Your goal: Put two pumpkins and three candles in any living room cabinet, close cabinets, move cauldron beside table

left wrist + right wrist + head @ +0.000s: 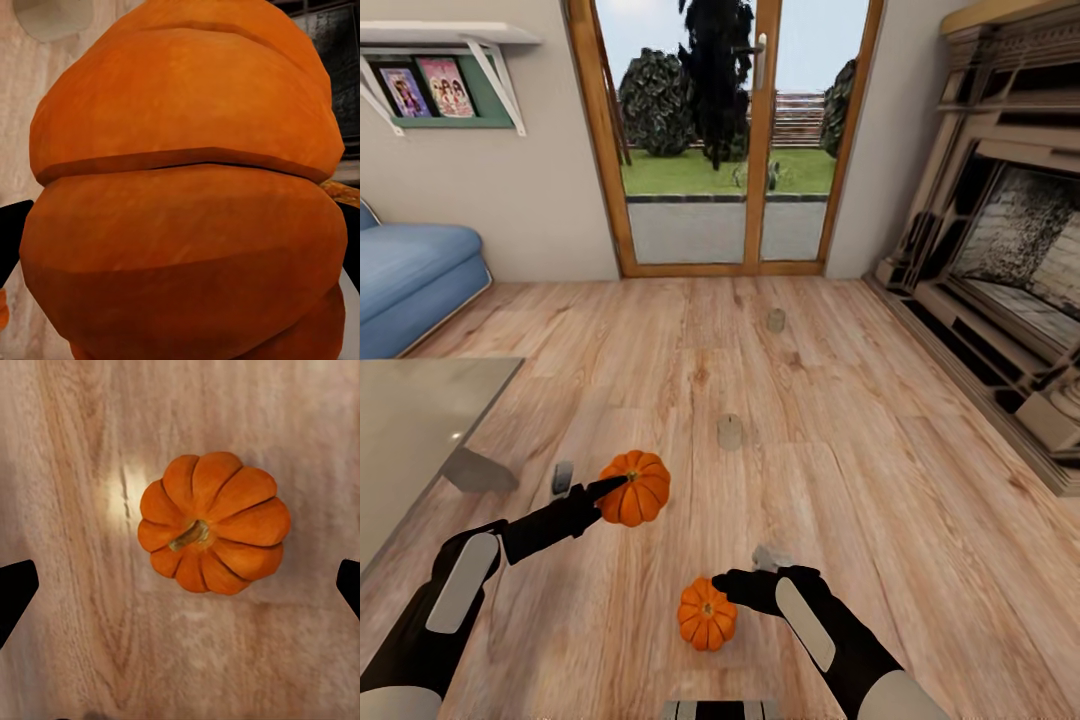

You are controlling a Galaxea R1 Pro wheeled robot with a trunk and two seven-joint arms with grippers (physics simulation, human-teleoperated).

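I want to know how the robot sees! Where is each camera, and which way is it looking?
Head view: up on the head, looking forward and down at the floor, both arms showing, left gripper and right gripper.
Left wrist view: by that gripper, pressed close to the larger pumpkin, dark fingertips at the edges.
Right wrist view: looking straight down on the smaller pumpkin, fingertips wide apart.
Shared: both pumpkins also appear in the head view.
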